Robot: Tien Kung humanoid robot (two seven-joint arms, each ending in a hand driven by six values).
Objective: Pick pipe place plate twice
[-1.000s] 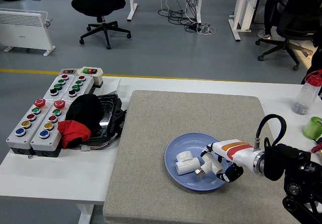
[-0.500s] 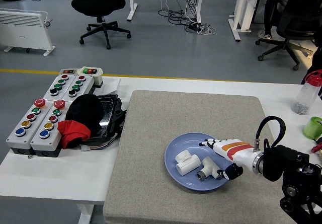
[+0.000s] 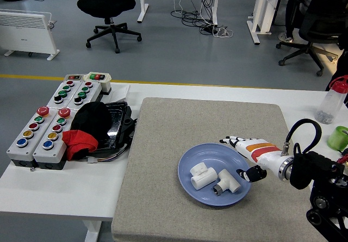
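Two white pipe fittings lie in the blue plate (image 3: pixel 187 165) on the grey mat: one (image 3: pixel 199 177) at the plate's middle left, the other (image 3: pixel 227 181) just right of it. My right hand (image 3: pixel 243 156), white with an orange stripe, hovers over the plate's right rim with fingers spread and holds nothing. It is just right of the second fitting and apart from it. The left arm is out of view.
Four button boxes (image 3: pixel 42 129) and a black tray with a black and red cloth (image 3: pixel 87 128) sit at the left. A bottle with a red cap (image 3: pixel 332 100) and a green cup (image 3: pixel 339 138) stand at the right edge. Office chairs stand beyond the table.
My right hand has let go of the second fitting, which now lies in the plate. The hand has opened and drawn back to the right and slightly up.
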